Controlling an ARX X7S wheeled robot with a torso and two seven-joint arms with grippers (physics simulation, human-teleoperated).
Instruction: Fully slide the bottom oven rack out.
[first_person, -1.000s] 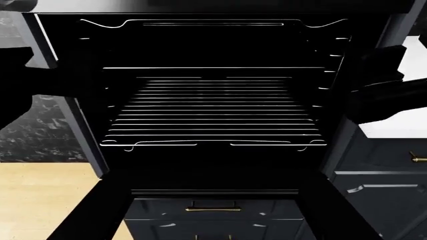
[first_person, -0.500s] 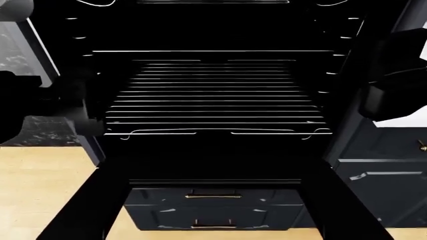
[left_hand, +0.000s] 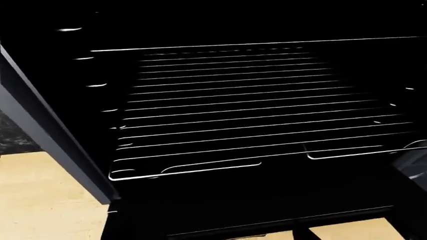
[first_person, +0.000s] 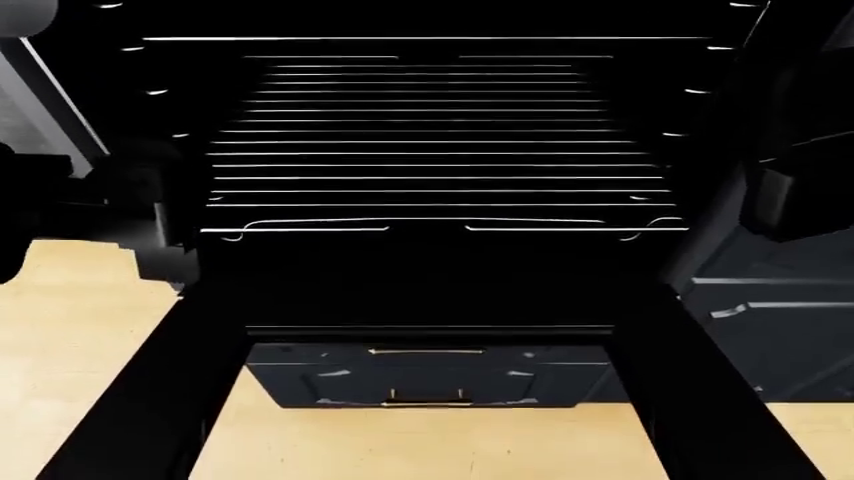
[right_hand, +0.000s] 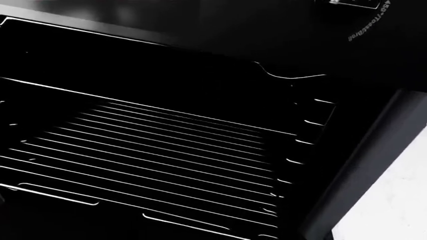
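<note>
The bottom oven rack (first_person: 434, 150) is a wide grid of thin silver wires lying in the black cavity of the oven (first_person: 47, 95), with its notched front rail near the cavity's front. The rack also shows in the left wrist view (left_hand: 247, 115) and the right wrist view (right_hand: 153, 150). The black glass-paned door (first_person: 147, 400) hangs open below it. My left gripper (first_person: 147, 215) is a dark shape beside the rack's left front corner. My right gripper (first_person: 801, 195) is a dark block by the oven's right frame. Neither gripper's fingers can be made out.
A single thin silver bar (first_person: 427, 38) spans the cavity above the rack. Dark drawers with brass handles (first_person: 427, 352) show through the door's pane. There is wooden floor (first_person: 80, 330) at the left and a dark cabinet (first_person: 774, 320) at the right. A white counter (right_hand: 400, 210) lies beside the oven's frame.
The head view has dropped and moved closer, so the rack sits higher in it. The left arm has come in beside the rack's left front corner. The rack keeps its place in the cavity.
</note>
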